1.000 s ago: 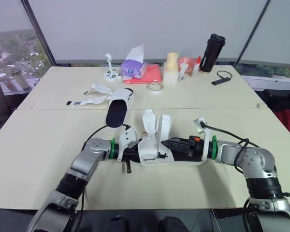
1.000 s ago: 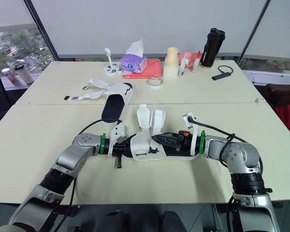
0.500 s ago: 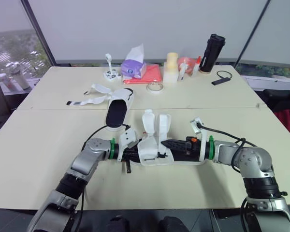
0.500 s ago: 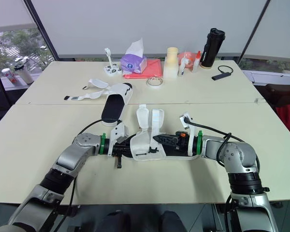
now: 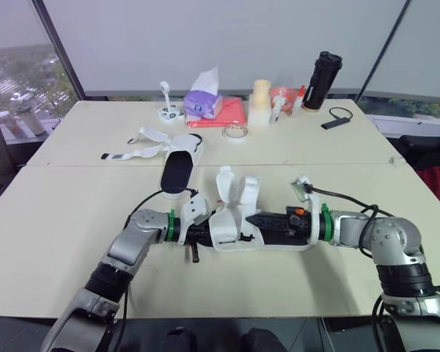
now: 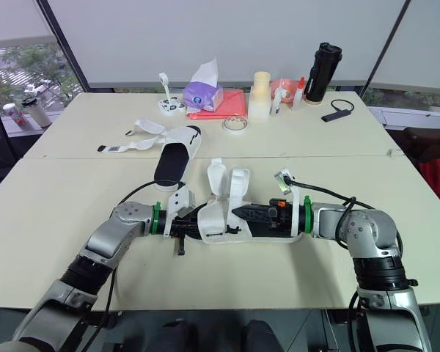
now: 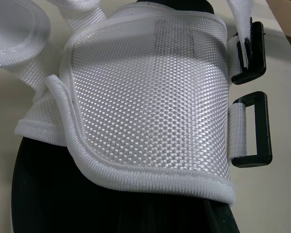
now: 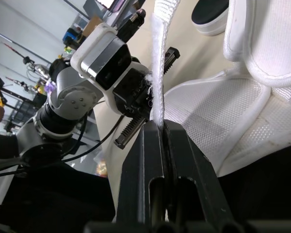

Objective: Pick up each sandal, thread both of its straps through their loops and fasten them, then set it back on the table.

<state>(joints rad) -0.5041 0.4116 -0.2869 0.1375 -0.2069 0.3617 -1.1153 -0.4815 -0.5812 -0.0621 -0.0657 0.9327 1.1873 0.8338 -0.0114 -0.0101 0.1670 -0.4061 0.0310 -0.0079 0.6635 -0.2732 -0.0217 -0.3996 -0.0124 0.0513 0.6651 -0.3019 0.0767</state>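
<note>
R gripper (image 8: 160, 125): pinched tight on a white strap (image 8: 157, 68) of the near sandal (image 5: 235, 226); the strap rises straight out of the pinch. L gripper (image 5: 199, 233) sits at the sandal's other end, facing the R one. Can't tell whether it grips. L wrist view has the white mesh upper close up, w/ 2 black loops (image 7: 252, 128) on its side. The sandal lies btwn the two grippers, low at the near table (image 5: 66, 227), flaps standing up. Can't tell if the sole touches.

Room: bare tabletop to L and R of both arms, plus a bare strip btwn sandal and front edge. The 2nd sandal (image 5: 180, 167) lies across the seam where the near table meets the far table (image 5: 330, 150). Its near end is just beside the L wrist, and its loose straps (image 5: 136, 152) are spread out to the L.

Far edge, in a row:
- 1 tissue box (image 5: 203, 103)
- 1 red flat pack (image 5: 233, 112)
- 1 tape roll (image 5: 235, 132)
- 1 cream bottle (image 5: 259, 103)
- 1 black flask (image 5: 323, 81)
- 1 small black device w/ cord (image 5: 337, 119)

All of these are well apart from the grippers.

Count: 2 sandals, 2 tables.
</note>
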